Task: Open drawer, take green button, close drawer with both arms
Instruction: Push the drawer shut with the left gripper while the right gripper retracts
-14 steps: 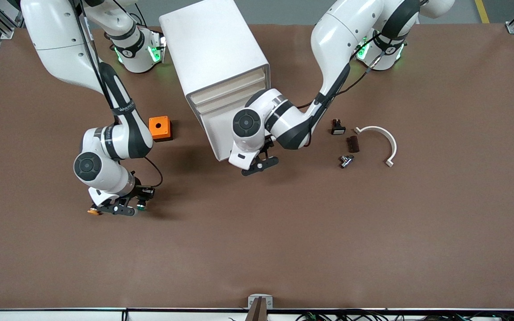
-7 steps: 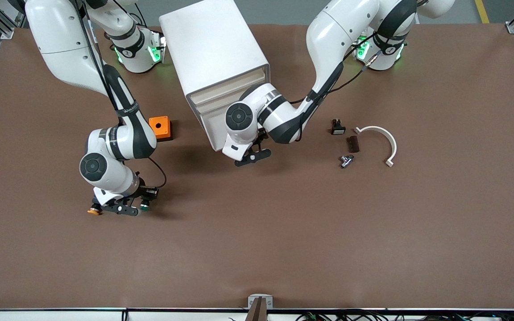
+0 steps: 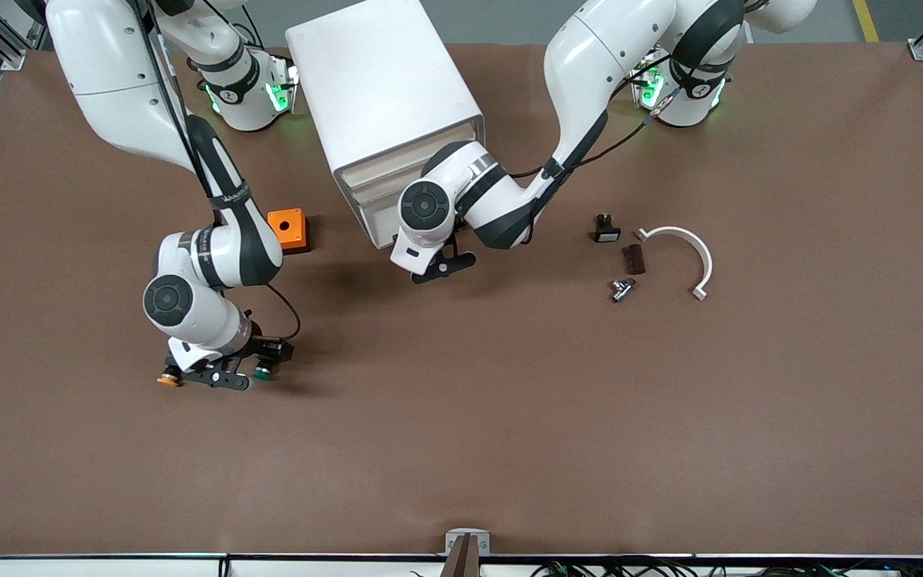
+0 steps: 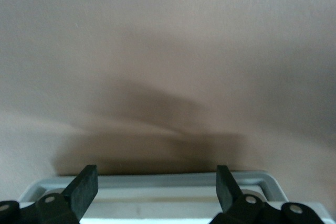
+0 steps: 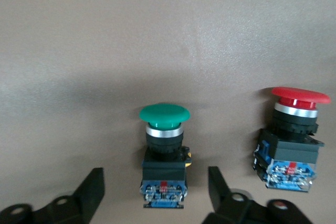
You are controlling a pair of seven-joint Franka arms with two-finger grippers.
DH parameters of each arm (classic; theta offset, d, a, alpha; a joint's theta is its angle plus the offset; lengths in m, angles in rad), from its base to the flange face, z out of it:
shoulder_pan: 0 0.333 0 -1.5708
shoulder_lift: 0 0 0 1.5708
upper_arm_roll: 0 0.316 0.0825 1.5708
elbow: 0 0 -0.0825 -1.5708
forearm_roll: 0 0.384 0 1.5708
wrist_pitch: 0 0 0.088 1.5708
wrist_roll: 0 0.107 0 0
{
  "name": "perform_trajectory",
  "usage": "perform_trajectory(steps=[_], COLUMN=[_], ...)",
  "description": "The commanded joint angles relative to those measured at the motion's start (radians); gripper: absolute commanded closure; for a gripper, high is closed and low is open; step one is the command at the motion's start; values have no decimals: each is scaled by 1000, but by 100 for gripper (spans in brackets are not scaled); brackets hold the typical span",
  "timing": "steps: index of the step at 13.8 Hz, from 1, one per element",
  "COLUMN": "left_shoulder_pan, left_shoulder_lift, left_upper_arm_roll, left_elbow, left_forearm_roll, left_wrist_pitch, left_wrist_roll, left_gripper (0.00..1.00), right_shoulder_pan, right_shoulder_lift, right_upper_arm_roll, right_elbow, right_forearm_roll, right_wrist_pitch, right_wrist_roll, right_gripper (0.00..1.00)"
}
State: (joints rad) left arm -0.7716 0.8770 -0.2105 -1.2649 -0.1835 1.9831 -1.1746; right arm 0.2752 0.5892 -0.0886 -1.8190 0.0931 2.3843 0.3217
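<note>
Two grippers, both with fingers spread and gripping nothing. Over the button [image 5: 164, 156], toward the right arm's end of the table [image 3: 509, 433]: the right gripper [image 5: 156, 192], its black fingers [image 5: 92, 187] on either side of the body, apart from it. Green cap, black body, blue back end, flat on the brown surface. Just beside it in the right wrist view, a red-capped button [image 5: 293, 137], clear of the fingers. Seen from the front, an orange-capped button [image 3: 167, 380] at one end of the right gripper [image 3: 213, 375] and the green cap [image 3: 264, 371] at the other; whether the orange and red caps are one thing, cannot tell. Farther from the front camera, an orange box [image 3: 288, 230] beside the right arm's forearm.

At the front of the white cabinet [image 3: 385, 104], against the lowest drawer [image 3: 373, 220]: the left gripper [image 3: 439, 267], with a pale rim low between its fingers [image 4: 86, 190] in the left wrist view. Toward the left arm's end, well apart from both grippers: a small black part [image 3: 607, 231], a dark block [image 3: 634, 259], a metal piece [image 3: 622, 288] and a white curved strip [image 3: 682, 248].

Compared with a second ago: drawer front pushed in closer to the cabinet, left arm drawn in with it. Right gripper in almost the same spot, slightly shifted, the green cap a little more exposed.
</note>
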Motion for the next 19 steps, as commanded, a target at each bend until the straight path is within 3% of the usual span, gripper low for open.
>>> perform_trajectory(steps=[1, 4, 8, 10, 19], left_shoulder_pan=[-8, -9, -14, -14, -2], left_shoulder_lift=[-10, -9, -6, -6, -16], left_upper_arm_roll=[-7, -9, -7, -7, -6], left_elbow=[-13, -19, -30, -36, -41], left_forearm_roll=[-75, -140, -218, -257, -260], left_wrist_pitch=[8, 8, 8, 8, 13], left_wrist_roll=[-8, -8, -7, -7, 15], left_gripper=[1, 1, 1, 1, 1], right_shoulder_pan=[-5, -37, -177, -220, -255], right_shoulder_lift=[-69, -136, -157, -181, -376], right_upper_arm_roll=[-6, -29, -45, -46, -42], right_elbow=[53, 110, 346, 401, 402], right_forearm_roll=[-6, -32, -30, -35, -93], right_wrist_pitch=[-162, -298, -635, -712, -856], right_wrist_roll=[-6, -93, -344, -357, -404], right_gripper=[0, 0, 0, 0, 0])
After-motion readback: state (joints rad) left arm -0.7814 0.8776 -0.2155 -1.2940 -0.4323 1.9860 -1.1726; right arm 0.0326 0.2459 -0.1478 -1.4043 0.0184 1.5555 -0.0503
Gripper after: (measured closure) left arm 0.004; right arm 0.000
